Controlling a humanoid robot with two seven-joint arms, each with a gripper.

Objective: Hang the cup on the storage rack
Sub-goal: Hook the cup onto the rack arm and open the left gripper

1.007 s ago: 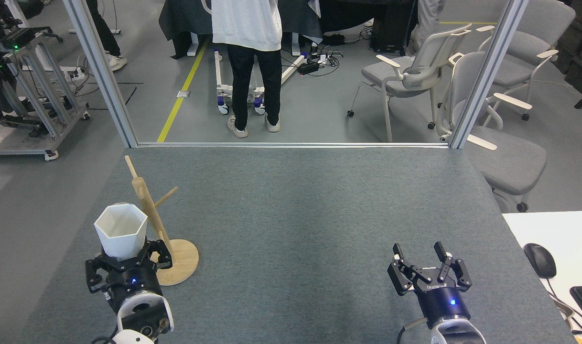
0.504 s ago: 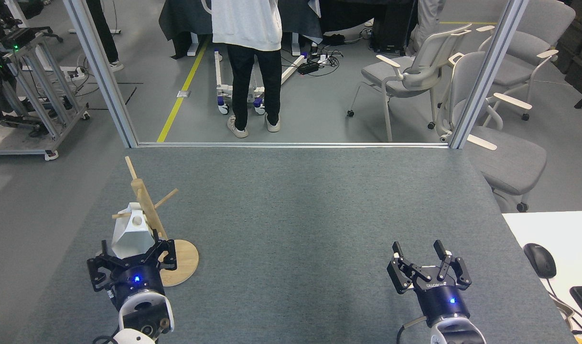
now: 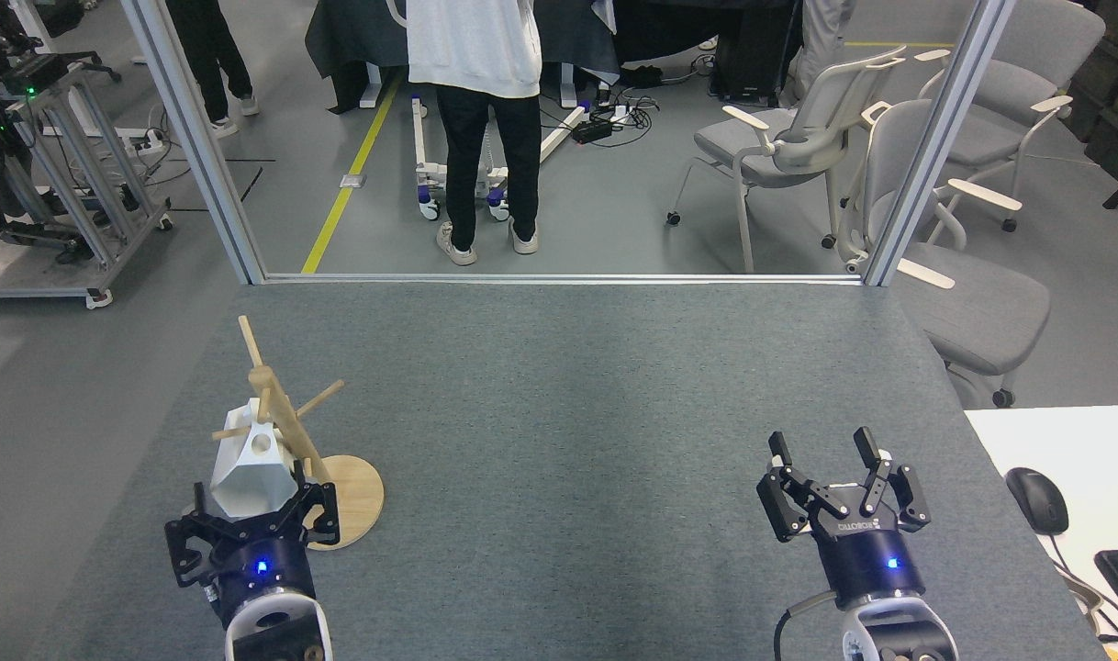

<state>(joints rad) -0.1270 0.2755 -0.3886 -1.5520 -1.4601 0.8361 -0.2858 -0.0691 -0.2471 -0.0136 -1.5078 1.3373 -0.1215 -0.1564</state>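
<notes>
The white faceted cup (image 3: 245, 473) leans tipped against the wooden storage rack (image 3: 288, 431), its rim tab with the round hole up by the post. A thin peg pokes out to the left just above the cup. Whether that peg passes through the tab hole I cannot tell. My left gripper (image 3: 251, 509) sits directly below, its fingers closed around the cup's narrow base. The rack's round base (image 3: 357, 496) rests on the grey table near the left edge. My right gripper (image 3: 825, 452) is open and holds nothing, low on the right side of the table.
A white desk with a mouse (image 3: 1036, 498) and a keyboard corner adjoins the table (image 3: 568, 413) at the right. Beyond the far edge a person (image 3: 476, 119) stands, with office chairs (image 3: 798, 138) to the right. Metal frame posts rise at both far corners.
The cup went from upright in my left gripper to tipped over against the rack's post and peg. The rack's top now leans slightly nearer. My right gripper rose a little.
</notes>
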